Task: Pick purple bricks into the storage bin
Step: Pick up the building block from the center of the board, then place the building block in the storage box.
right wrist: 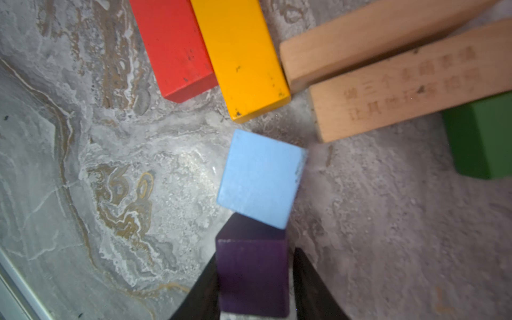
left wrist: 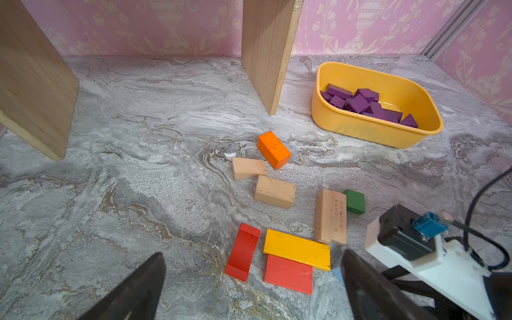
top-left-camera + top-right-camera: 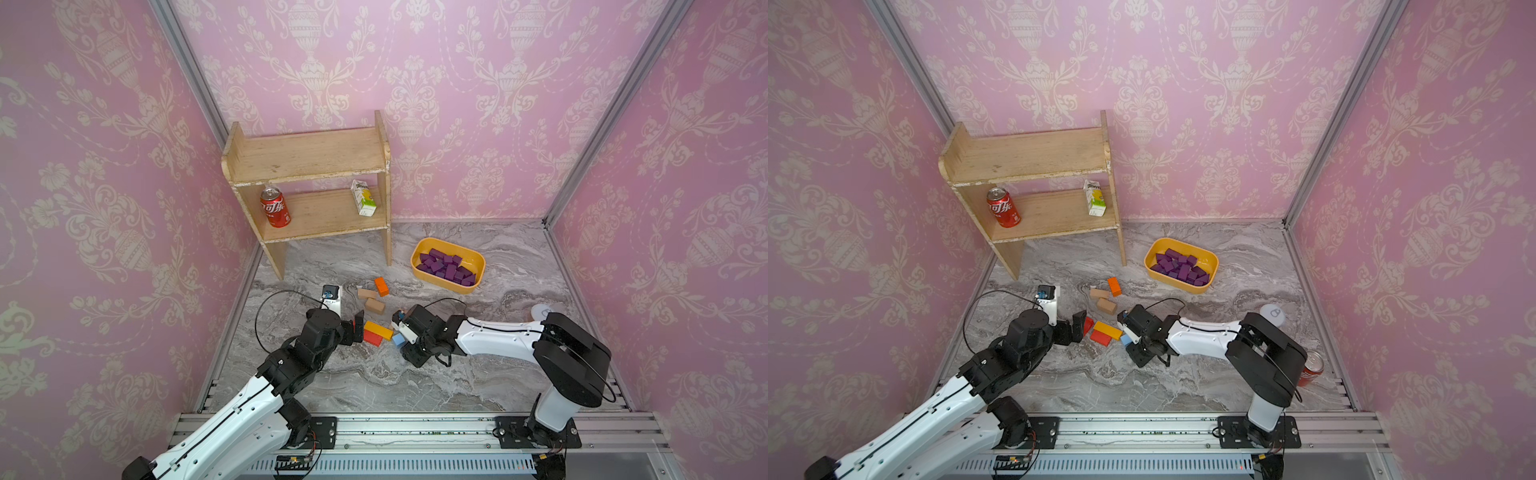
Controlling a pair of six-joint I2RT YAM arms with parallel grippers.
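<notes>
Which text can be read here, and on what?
"可乐": red can, standing upright.
Carton: print too small to read.
Tan bar: two engraved Chinese lines, blurred; only "三个" and "让其" are barely legible.
White disc: a padlock-like sign.
Other red can: nothing legible.

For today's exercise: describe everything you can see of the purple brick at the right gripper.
The purple brick is a small dark-purple block, apparently painted wood, with matte faces and square edges; two of its faces show. It sits between the right gripper's dark fingers, which flank it closely; whether they pinch it is unclear. A light-blue block overlaps its far edge and seems to touch it. In both top views the gripper hides it.
</notes>
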